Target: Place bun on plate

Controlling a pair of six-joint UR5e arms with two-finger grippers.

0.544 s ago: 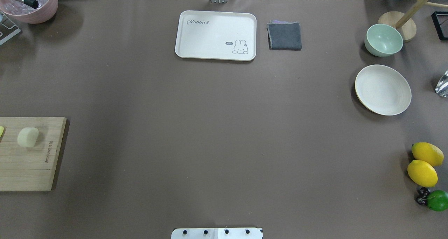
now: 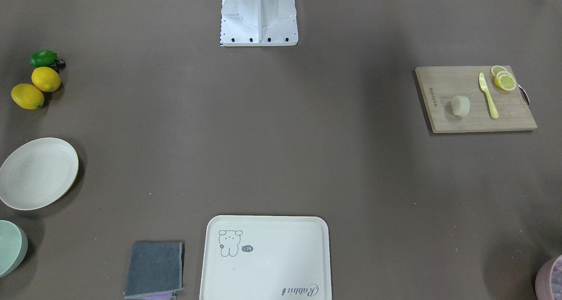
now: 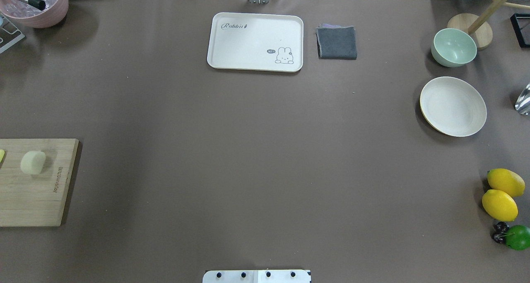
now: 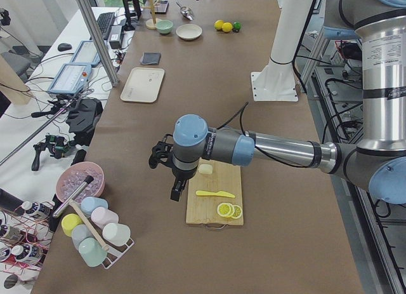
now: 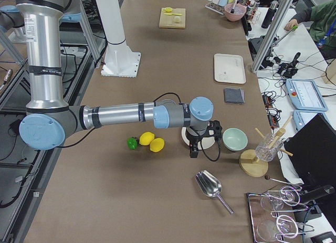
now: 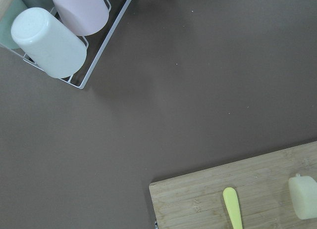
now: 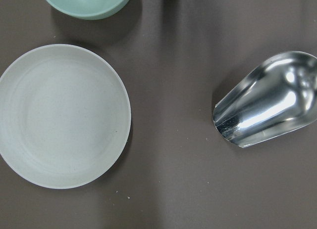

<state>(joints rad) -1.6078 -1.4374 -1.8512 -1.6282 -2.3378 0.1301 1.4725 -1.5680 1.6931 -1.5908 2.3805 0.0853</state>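
While the bun [image 3: 33, 162] is being left untouched on the wooden cutting board [image 3: 37, 200] at the robot's left end of the table, the left gripper [image 4: 176, 191] is being held above the table just beside the board. This is presumably so that a descent onto the bun can be lined up. The bun is being caught at the lower right corner of the left wrist view, near the yellow knife [image 6: 233, 209].

The plate [image 3: 453, 106] is being seen empty at the opposite end, well apart from the bun and near the green bowl [image 3: 454, 47]. The right gripper [image 5: 193, 151] is being held over the plate, probably in readiness to receive. Finger spacing cannot be told for either gripper, since both are being shown only in side views.

Judgement: pickup not yet begun.
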